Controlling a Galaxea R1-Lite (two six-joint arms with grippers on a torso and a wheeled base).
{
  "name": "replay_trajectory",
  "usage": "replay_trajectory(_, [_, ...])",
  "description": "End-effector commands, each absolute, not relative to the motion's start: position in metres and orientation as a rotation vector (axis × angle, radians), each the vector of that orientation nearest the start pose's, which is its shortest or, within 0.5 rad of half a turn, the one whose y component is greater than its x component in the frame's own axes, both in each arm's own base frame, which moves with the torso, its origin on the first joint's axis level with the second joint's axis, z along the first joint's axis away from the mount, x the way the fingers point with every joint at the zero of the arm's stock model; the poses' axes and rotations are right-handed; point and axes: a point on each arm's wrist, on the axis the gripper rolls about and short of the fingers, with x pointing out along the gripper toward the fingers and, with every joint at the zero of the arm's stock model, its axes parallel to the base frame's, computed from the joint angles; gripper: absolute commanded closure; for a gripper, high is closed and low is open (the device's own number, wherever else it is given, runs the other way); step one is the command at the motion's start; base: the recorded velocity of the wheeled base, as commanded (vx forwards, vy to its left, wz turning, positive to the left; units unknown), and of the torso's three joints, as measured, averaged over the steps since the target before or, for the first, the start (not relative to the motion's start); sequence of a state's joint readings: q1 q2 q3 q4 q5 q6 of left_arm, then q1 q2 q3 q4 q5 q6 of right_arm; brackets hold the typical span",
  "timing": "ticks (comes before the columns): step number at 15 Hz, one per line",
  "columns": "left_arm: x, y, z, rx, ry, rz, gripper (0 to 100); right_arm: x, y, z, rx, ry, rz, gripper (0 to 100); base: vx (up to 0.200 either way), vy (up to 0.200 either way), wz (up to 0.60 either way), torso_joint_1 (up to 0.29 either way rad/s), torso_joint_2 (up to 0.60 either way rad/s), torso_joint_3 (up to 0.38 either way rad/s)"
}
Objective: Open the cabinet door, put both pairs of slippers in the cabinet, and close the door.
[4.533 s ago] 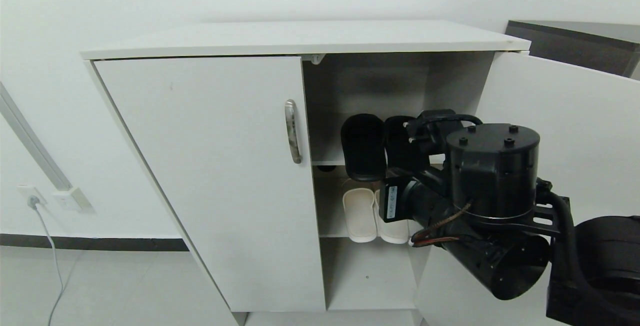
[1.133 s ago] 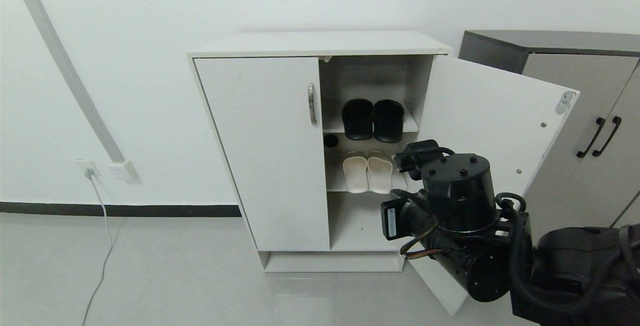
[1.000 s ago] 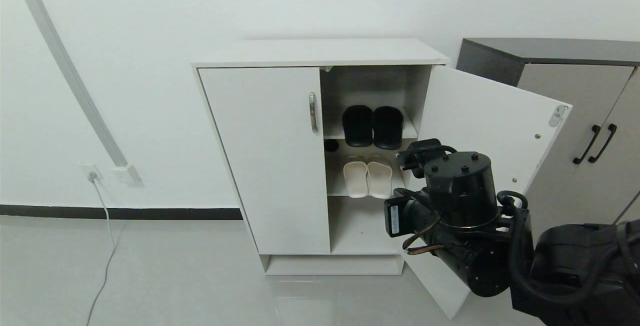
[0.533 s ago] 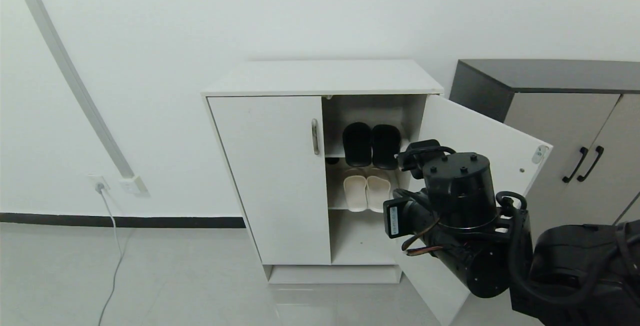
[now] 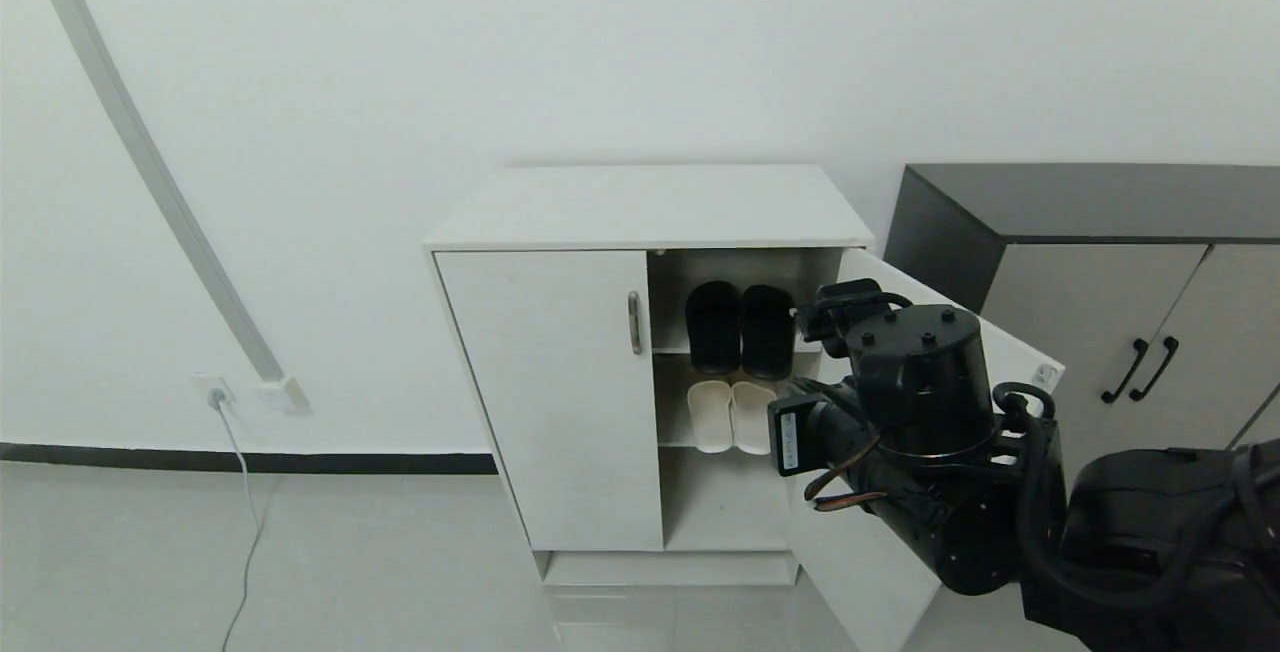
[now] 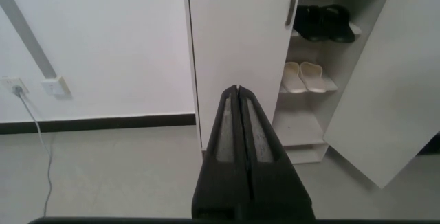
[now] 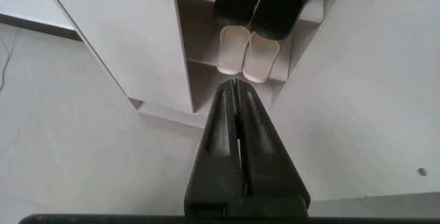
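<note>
Holds left gripper [image 6: 237, 97] with fingers pressed flat together, nothing between them, above the grey floor [image 6: 103, 169], facing the cabinet from well back. Finds, farthest left on the white wall, a slanted conduit [image 5: 162, 172] running down to a socket [image 5: 212, 392], with a cable [image 5: 245, 532] hanging from it to the floor. Meets next the white cabinet [image 5: 650, 207]: left door [image 5: 550, 402] shut, metal handle [image 5: 634, 322] upright near its inner edge. Shows the right half open, with shelves inside. Has the black slippers [image 5: 740, 327] side by side on the upper shelf, touching each other, and the white slippers [image 5: 732, 415] side by side on the middle shelf directly below them. Has the right door [image 5: 860, 582] swung wide out toward the robot, hinged at the cabinet's right side. Places the right arm [image 5: 920, 402] in front of that door, and the right gripper [image 7: 237, 86] likewise pressed together, gripping nothing, pointed at the open half and well apart from both pairs. Ends at far right with a grey cabinet [image 5: 1100, 332], dark-topped, two black handles [image 5: 1140, 369] on its shut doors.
</note>
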State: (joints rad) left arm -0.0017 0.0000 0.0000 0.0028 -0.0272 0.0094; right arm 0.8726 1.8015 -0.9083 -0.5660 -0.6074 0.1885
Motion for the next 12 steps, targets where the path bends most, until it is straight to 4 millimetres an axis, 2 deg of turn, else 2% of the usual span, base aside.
replay_trajectory(1, [-0.0228, -0.0006, 0.0752, 0.009, 0.003, -0.029, 100, 0.2222, 0.245, 0.1717, -0.034, 0.265, 0.239, 100, 0.0, 0.0, 0.0, 0.198, -0.52, -0.31])
replay_trajectory(10, [-0.0228, -0.0006, 0.0752, 0.011, 0.003, -0.029, 100, 0.2241, 0.2432, 0.1653, -0.051, 0.279, 0.23, 100, 0.0, 0.0, 0.0, 0.243, -0.56, -0.322])
replay_trajectory(12, [-0.0228, -0.0006, 0.0752, 0.012, 0.003, -0.029, 100, 0.2248, 0.2425, 0.1646, -0.055, 0.275, 0.228, 100, 0.0, 0.0, 0.0, 0.083, -0.18, -0.1])
